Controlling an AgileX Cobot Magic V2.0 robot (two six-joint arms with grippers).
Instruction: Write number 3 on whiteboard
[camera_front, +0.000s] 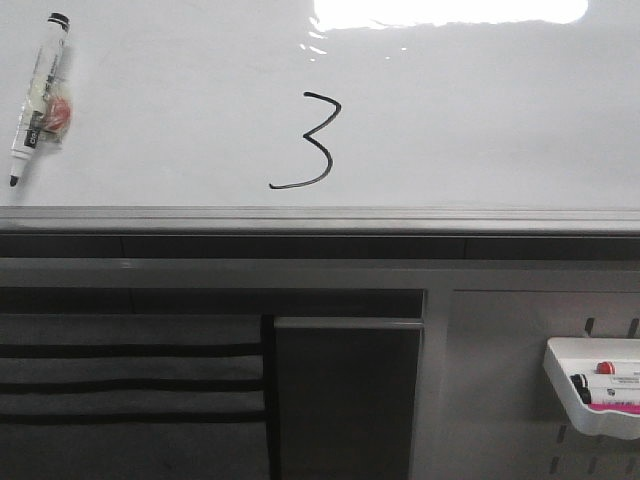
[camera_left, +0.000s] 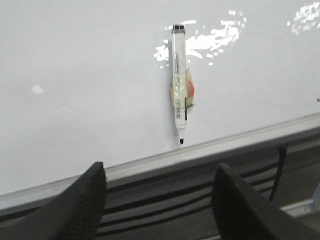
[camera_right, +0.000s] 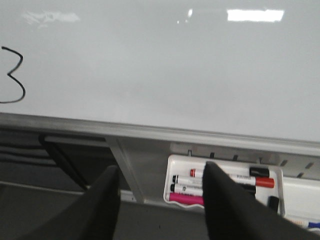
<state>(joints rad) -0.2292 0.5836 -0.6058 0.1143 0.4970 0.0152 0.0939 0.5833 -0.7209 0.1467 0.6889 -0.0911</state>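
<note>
black number 3 (camera_front: 308, 141); white whiteboard (camera_front: 480, 110)

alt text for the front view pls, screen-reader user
A black hand-drawn number 3 sits near the middle of a glossy white whiteboard; an uncapped black marker lies on the board at far left, tip pointing toward the near edge. Below the board's grey edge strip, a small white tray of markers hangs at lower right. No gripper shows in this view.

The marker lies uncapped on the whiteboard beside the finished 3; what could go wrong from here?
The marker lies uncapped, tip toward the grey edge strip; if nudged, it might streak the whiteboard or roll off. Its tip may also dry out. The open left claw, empty, could smear the number 3 if it sweeps across.
</note>
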